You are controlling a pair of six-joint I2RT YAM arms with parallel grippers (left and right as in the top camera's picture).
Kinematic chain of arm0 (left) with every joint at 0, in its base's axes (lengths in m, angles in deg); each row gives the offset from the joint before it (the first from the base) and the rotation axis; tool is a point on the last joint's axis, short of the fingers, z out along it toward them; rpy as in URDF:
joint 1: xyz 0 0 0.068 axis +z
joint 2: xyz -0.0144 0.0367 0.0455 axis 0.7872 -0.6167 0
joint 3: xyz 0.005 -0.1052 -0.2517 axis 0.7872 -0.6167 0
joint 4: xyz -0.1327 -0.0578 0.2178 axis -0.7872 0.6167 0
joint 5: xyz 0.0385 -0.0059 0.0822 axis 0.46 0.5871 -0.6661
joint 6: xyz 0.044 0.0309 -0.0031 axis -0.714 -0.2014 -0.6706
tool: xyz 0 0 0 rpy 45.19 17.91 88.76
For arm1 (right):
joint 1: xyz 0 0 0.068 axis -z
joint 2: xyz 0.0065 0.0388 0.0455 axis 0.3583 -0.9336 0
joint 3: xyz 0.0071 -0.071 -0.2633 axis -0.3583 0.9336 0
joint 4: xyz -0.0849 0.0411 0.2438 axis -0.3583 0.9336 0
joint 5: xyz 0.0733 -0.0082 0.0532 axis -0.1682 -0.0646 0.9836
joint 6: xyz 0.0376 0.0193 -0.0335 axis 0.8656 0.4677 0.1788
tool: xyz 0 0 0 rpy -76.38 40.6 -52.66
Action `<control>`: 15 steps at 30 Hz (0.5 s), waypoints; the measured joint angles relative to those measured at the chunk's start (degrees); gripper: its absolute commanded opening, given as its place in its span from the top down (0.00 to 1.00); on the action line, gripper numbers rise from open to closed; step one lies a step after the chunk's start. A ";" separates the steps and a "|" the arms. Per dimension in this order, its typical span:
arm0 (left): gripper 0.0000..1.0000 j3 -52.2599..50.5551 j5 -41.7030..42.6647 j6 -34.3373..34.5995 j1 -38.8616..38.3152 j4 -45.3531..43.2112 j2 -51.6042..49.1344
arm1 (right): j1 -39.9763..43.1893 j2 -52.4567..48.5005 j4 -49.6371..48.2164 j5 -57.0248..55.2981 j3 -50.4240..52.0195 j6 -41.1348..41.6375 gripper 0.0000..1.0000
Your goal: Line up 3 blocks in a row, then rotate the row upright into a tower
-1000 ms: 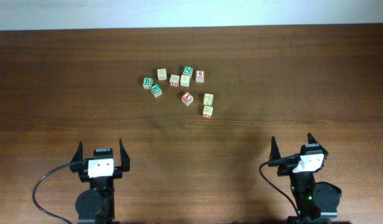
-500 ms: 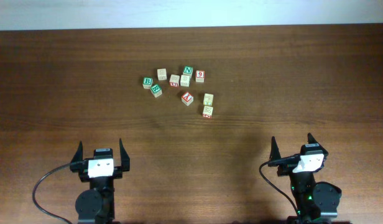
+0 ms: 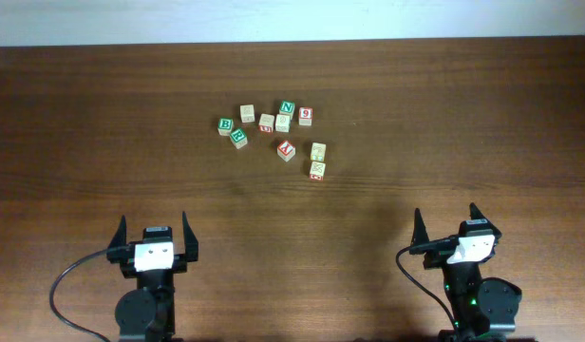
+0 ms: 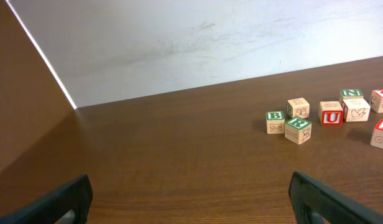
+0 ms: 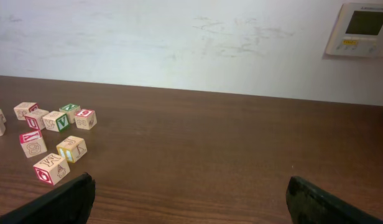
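Note:
Three pale cubes lie at the near right of the cluster: a red-lettered block [image 3: 287,149], a yellow-green-marked block [image 3: 317,151] and an orange-marked block [image 3: 317,170]. The right wrist view shows them at its left: red-topped [image 5: 33,142], yellow-edged [image 5: 71,149] and nearest [image 5: 51,168]. The left wrist view catches the red-lettered block [image 4: 382,132] at its right edge. My left gripper [image 3: 153,222] and right gripper [image 3: 445,213] hover near the table's front edge, far from the blocks. Both stand open with nothing between the fingers.
Behind the three blocks lie green-lettered B [image 3: 225,124], R [image 3: 238,138] and N [image 3: 288,107] cubes, a red "9" cube [image 3: 305,116], a red U cube [image 3: 266,123] and two pale cubes [image 3: 247,113]. A white wall stands beyond the table's far edge [image 3: 292,43].

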 measured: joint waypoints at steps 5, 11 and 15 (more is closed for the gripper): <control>0.01 0.00 0.00 0.00 0.00 -0.02 0.00 | -0.02 0.00 -0.02 0.04 0.00 -0.04 0.02; 0.01 0.00 0.00 0.00 0.00 -0.48 0.00 | -0.02 0.00 -0.24 2.38 0.00 0.15 0.02; 0.01 1.18 0.02 -0.02 0.00 0.66 -0.63 | -0.02 -0.17 0.02 3.32 -1.64 0.15 0.02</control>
